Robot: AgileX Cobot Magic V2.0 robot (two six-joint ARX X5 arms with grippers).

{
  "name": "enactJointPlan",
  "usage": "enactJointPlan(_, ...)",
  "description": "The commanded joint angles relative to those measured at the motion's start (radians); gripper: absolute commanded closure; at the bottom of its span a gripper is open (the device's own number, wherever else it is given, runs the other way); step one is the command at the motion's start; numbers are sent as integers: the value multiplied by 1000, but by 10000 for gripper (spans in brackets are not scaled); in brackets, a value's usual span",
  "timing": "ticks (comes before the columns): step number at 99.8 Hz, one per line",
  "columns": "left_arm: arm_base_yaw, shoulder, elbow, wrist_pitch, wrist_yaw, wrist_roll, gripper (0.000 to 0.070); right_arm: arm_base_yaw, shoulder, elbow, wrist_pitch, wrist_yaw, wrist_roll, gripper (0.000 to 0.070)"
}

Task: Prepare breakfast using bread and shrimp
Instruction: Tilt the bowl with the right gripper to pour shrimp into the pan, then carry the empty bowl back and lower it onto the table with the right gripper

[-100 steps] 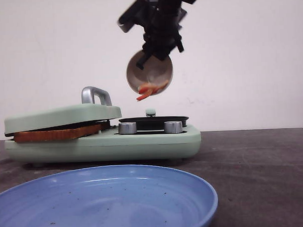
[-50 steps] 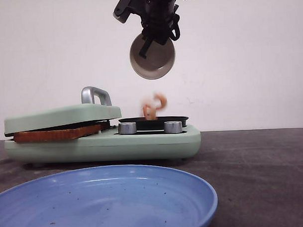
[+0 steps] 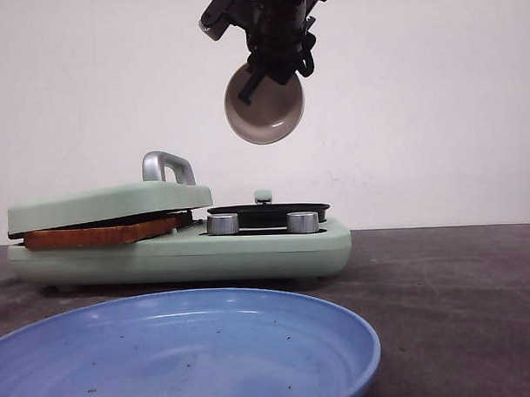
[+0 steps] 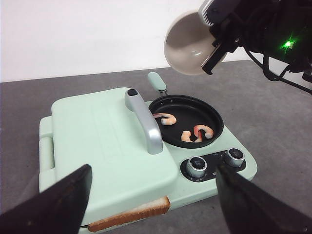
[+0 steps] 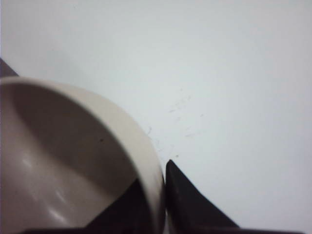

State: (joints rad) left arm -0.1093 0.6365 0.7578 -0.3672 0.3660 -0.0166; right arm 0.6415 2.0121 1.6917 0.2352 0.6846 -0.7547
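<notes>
At the lower left of the front view a big blue plate [image 3: 183,349] sits nearest the camera, bare. Behind it, mid-left, the mint-green breakfast maker [image 3: 179,241] has its lid [image 3: 108,204] down on the bread [image 3: 101,232], whose brown crust pokes out along the front edge; only one slice is clearly visible. In the left wrist view the left gripper [image 4: 151,195] hangs over the machine with its fingers [image 4: 63,200] spread wide, holding nothing.

Toward the centre, the little black pan [image 4: 186,120] set into the maker holds the shrimp [image 4: 197,132], three pink curls lying on its floor. Above it, at the upper middle of the front view, the right gripper [image 3: 274,72] is clamped on the rim of a small beige bowl [image 3: 263,103], tipped on its side and looking empty.

The risk, to my eye, is that bowl: pinched only by its rim, it could slip and drop onto the pan or the knobs [image 3: 261,222] if the arm swings away sharply. The toast could also overcook if the lid stays down long.
</notes>
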Motion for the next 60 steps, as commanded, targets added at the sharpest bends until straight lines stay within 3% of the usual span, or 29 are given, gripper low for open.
enactJointPlan(1,-2,5,11,8,0,9,267,9,21,27,0,6,62,699)
enactJointPlan(10,-2,5,11,8,0,9,267,7,12,28,-65,12,132,699)
enactJointPlan(26,-2,5,11,2,0,9,267,-23,-24,42,-243,-29,345,699)
enactJointPlan(37,-2,5,11,-4,0,9,267,-57,-66,44,-356,-106,483,699)
enactJointPlan(60,-2,4,11,-4,0,9,267,-167,-175,44,-578,-356,768,699)
